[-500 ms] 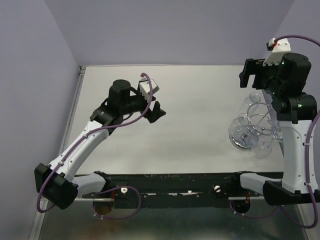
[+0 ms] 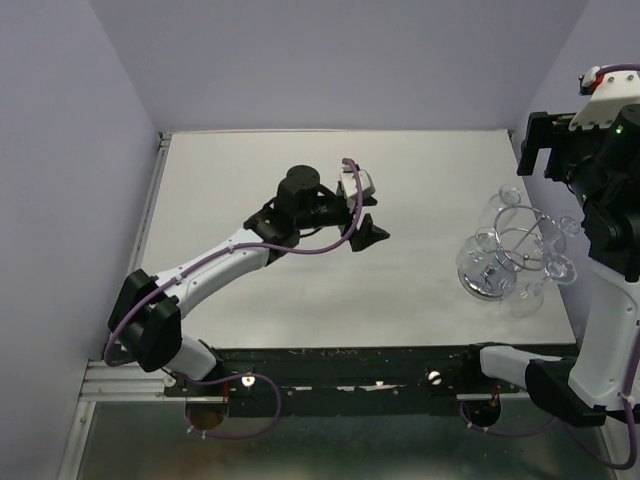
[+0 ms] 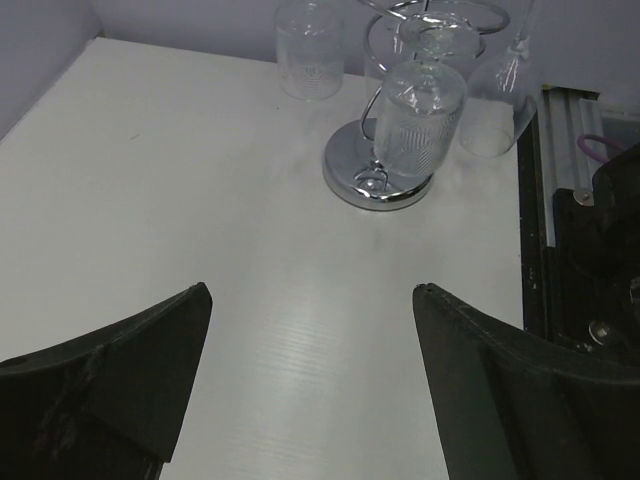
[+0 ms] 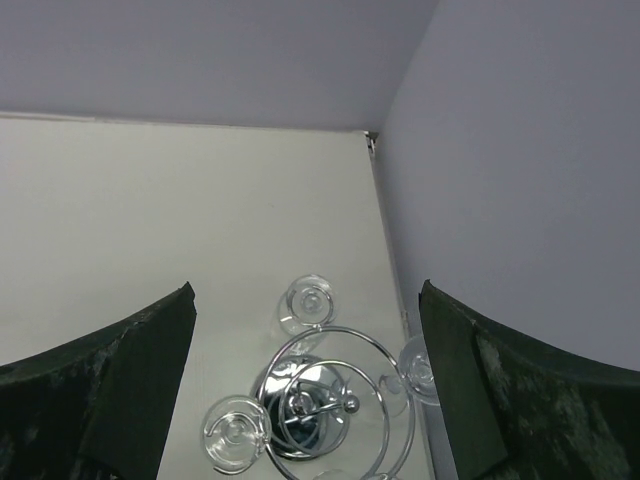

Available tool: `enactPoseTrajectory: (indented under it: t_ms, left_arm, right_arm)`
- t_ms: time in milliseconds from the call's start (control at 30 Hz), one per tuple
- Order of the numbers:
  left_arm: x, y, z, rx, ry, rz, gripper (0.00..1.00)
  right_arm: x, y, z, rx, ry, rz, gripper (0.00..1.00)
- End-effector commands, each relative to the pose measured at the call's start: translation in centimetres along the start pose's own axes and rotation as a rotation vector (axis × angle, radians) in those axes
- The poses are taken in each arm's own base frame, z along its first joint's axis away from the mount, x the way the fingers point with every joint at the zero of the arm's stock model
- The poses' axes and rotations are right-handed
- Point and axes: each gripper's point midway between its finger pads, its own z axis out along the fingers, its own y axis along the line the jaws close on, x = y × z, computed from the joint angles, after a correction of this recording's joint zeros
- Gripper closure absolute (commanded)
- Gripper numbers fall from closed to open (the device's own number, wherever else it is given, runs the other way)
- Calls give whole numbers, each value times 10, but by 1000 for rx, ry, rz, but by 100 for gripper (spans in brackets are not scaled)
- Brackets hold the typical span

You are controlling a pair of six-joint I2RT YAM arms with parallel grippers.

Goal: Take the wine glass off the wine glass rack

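Nothing done yet: the wine glass [image 3: 420,115] hangs on the wine glass rack [image 3: 350,172]; your left gripper [image 3: 310,300] and right gripper [image 4: 305,292] gape wide and empty, short of it.

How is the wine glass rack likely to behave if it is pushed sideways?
The wine glass rack stands on one round base under a slim wire frame, so it may tip or slide. Its hanging wine glasses look thin, probably fragile, and could swing and knock together.
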Motion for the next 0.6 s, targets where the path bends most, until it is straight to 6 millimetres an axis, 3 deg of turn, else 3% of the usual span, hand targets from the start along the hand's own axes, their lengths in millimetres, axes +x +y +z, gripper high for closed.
enactPoseTrajectory:
  t_ms: [0,133,300,433,567]
  left_arm:
    - [-29,-14,33,51,-153,-3,1]
    - [-25,-30,67,101,-188,0,1]
    - [-12,-46,111,166,-218,22,1]
    - [-2,-48,138,183,-226,9,1]
    - [8,-58,155,229,-246,29,1]
  right_arm:
    - [18,-12,-2,60,77,-38,0]
    - [37,-11,0,72,110,-54,0]
    - [49,-41,0,247,169,-101,0]
    - [49,-30,-2,188,158,-65,0]
    - [65,-27,0,176,204,-80,0]
